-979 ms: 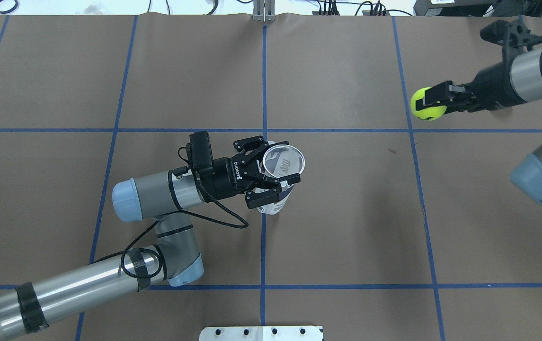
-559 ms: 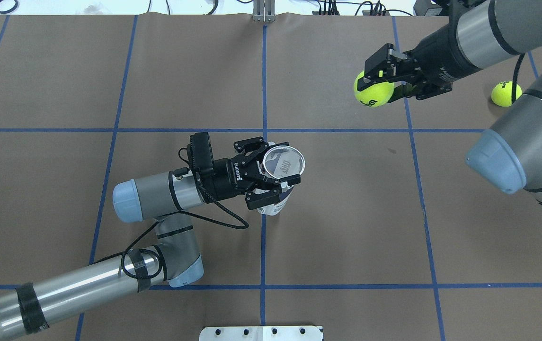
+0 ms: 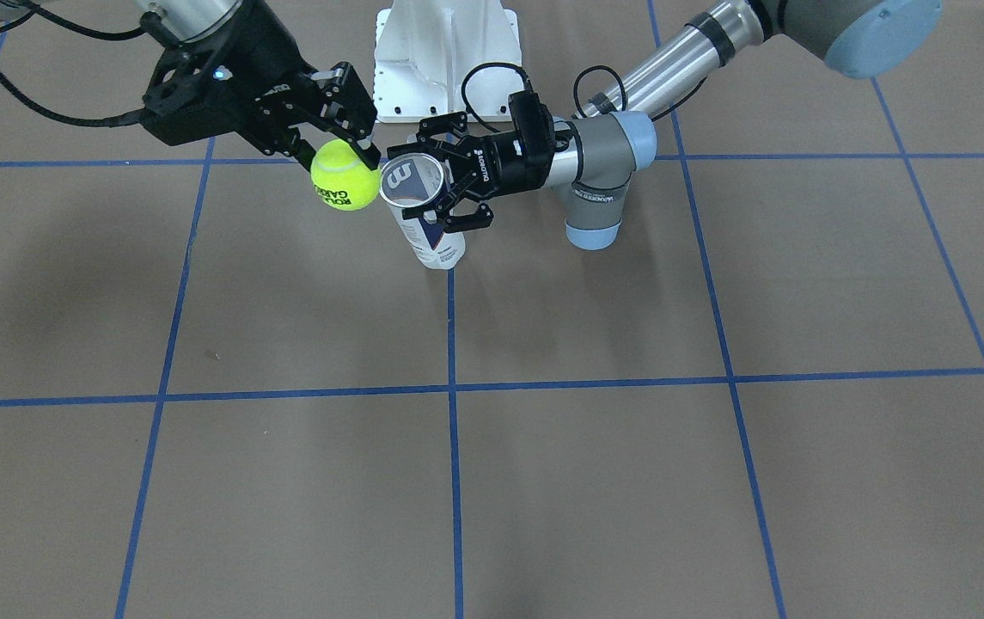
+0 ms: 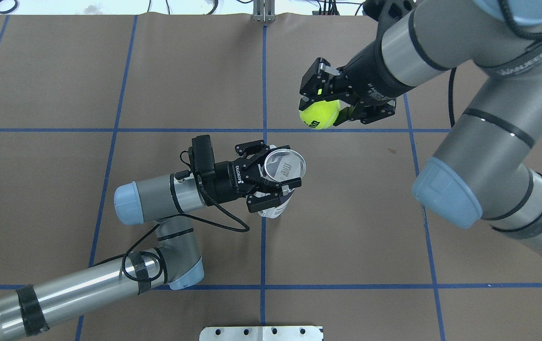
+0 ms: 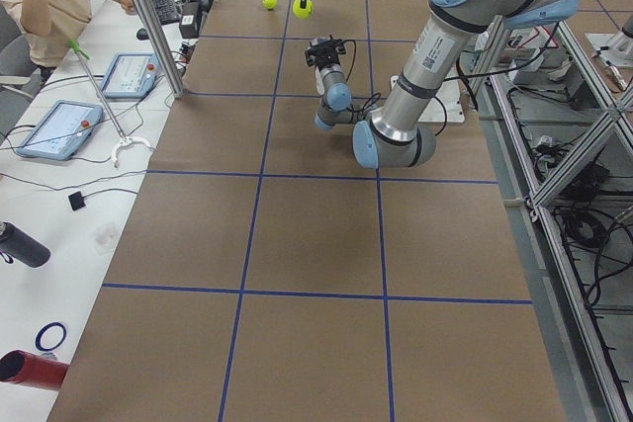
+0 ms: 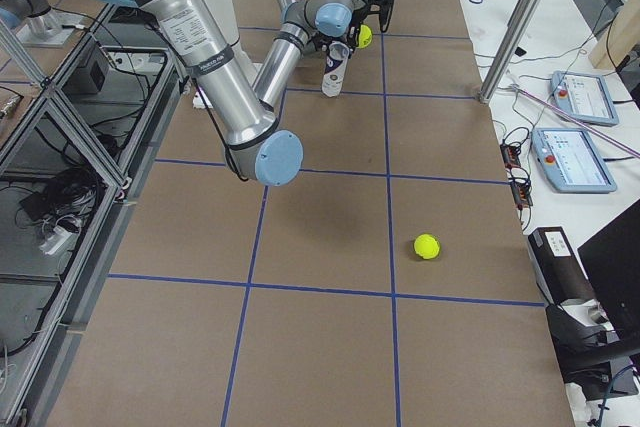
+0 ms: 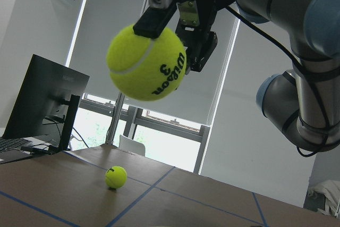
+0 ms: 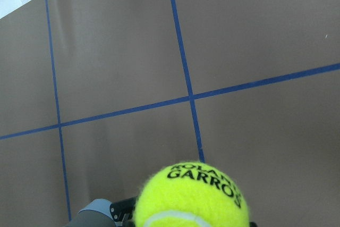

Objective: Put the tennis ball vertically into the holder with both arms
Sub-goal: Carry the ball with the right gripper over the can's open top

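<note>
One tennis ball [image 4: 319,114] hung pinched between the right fingers [image 4: 310,88], near but not yet over the open mouth of the holder [image 3: 436,242]. The holder was held upright just above the bench [image 4: 346,227], clasped by the left fingers [image 4: 262,202]. The carrying step seemed in hand. The next move called for centring the ball above the mouth, then lowering and releasing it.

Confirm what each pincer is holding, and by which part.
Left pincer: the can, clamped around its upper wall just under the open rim. Right pincer: a tennis ball, pinched across its sides.
</note>
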Robot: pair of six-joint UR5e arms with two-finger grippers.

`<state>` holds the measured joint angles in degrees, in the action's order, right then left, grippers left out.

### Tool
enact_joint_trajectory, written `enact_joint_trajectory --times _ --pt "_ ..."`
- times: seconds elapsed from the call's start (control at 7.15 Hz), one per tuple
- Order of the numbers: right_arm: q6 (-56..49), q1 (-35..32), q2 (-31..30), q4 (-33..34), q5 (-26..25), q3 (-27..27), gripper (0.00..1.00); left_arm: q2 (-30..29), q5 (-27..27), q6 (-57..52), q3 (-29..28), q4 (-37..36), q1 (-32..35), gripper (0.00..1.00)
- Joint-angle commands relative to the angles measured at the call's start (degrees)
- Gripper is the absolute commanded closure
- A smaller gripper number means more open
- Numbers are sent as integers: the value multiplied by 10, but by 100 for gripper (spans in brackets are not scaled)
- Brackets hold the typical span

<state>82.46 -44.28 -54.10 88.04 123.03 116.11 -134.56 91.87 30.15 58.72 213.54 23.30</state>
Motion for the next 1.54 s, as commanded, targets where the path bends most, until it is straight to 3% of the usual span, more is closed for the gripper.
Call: enact_joint_trajectory --times 0.0,0.42,0.84,0.98,1.12,1.4 --pt "7 46 28 48 -46 3 100 -1 0 0 2 0 -3 42" --pt "7 77 32 49 -73 3 100 -1 0 0 1 0 -3 42" --pt "7 90 28 85 -82 28 85 -2 0 0 1 0 -3 42" --pt "7 91 27 86 -93 28 60 -2 0 0 1 0 -3 42" --pt "7 97 27 86 -114 28 1 -2 0 0 1 0 -3 42" --pt "6 105 27 86 -127 28 0 -2 0 0 1 0 -3 42"
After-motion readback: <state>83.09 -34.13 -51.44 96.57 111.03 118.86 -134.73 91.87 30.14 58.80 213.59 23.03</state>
